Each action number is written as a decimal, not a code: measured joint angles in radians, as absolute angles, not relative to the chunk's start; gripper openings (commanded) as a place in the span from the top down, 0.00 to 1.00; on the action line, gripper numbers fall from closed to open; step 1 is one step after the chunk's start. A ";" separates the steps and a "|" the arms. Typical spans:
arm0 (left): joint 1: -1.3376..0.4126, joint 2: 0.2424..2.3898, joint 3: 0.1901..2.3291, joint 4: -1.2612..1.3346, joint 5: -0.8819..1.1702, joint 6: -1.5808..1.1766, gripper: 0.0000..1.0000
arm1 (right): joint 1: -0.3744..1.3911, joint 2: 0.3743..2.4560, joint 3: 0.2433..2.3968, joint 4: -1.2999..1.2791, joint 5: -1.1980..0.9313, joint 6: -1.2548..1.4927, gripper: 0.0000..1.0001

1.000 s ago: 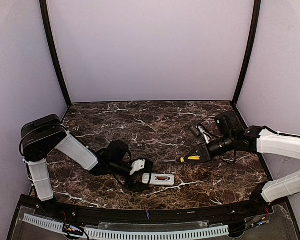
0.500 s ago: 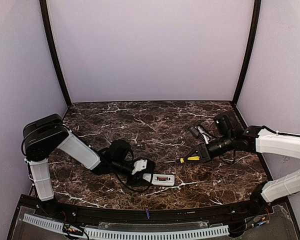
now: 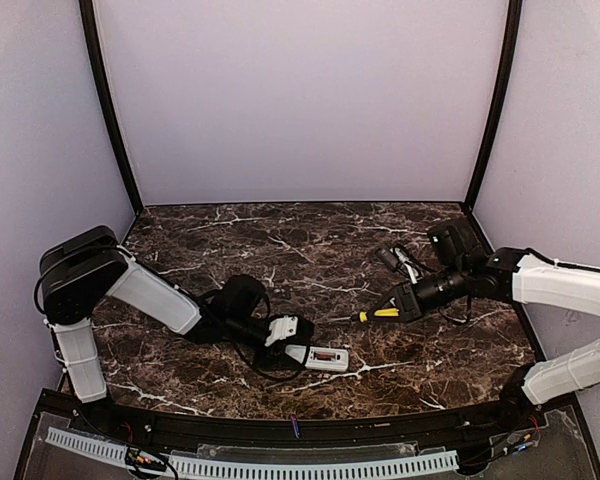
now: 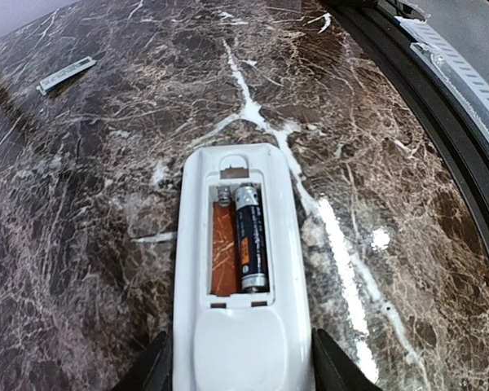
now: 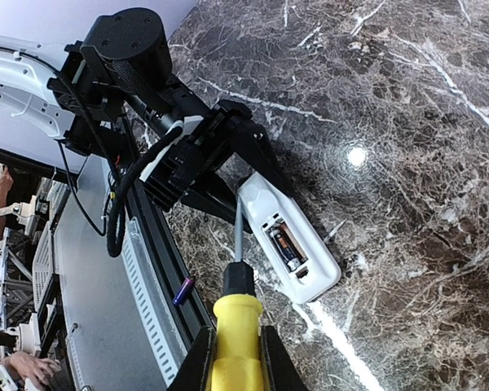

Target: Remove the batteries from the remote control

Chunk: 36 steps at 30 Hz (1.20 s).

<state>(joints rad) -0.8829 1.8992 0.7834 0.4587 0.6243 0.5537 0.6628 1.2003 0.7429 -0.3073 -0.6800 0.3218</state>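
Observation:
The white remote control point(image 3: 320, 357) lies near the front edge with its compartment face up. It also shows in the left wrist view point(image 4: 240, 285) and the right wrist view point(image 5: 289, 244). One dark battery point(image 4: 251, 236) sits in the compartment, and the reddish slot beside it is empty. A purplish battery point(image 5: 182, 291) lies on the front rail point(image 3: 294, 427). My left gripper point(image 4: 240, 371) is shut on the remote's near end. My right gripper point(image 5: 236, 358) is shut on a yellow screwdriver point(image 5: 238, 326), held above the table to the right of the remote point(image 3: 385, 315).
A small flat grey cover point(image 4: 65, 75) lies on the marble further back. The black front rail point(image 4: 440, 106) runs close along the remote's side. Cables hang around the left arm point(image 5: 122, 187).
The left wrist has shifted slightly while holding the remote, which stays in about the same place. The right gripper with the screwdriver has hardly moved.

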 measured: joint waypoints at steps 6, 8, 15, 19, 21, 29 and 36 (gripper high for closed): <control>-0.885 1.781 0.785 0.354 0.509 0.580 0.99 | 0.663 1.200 0.796 -0.322 -0.685 0.296 1.00; -0.887 1.732 0.791 0.315 0.461 0.599 1.00 | 0.663 1.200 0.814 -0.328 -0.690 0.283 1.00; -0.909 1.613 0.860 0.130 0.334 0.664 1.00 | 0.663 1.201 0.885 -0.346 -0.712 0.238 1.00; -0.913 1.528 0.888 0.025 0.269 0.721 1.00 | 0.663 1.209 0.924 -0.350 -0.728 0.214 1.00; -0.913 1.481 0.890 -0.016 0.241 0.762 1.00 | 0.663 1.217 0.942 -0.353 -0.736 0.202 1.00; -0.913 1.356 0.873 -0.061 0.190 0.855 1.00 | 0.663 1.237 0.995 -0.381 -0.743 0.176 1.00; -0.913 1.309 0.721 0.027 0.191 0.960 1.00 | 0.663 1.237 1.005 -0.416 -0.743 0.176 1.00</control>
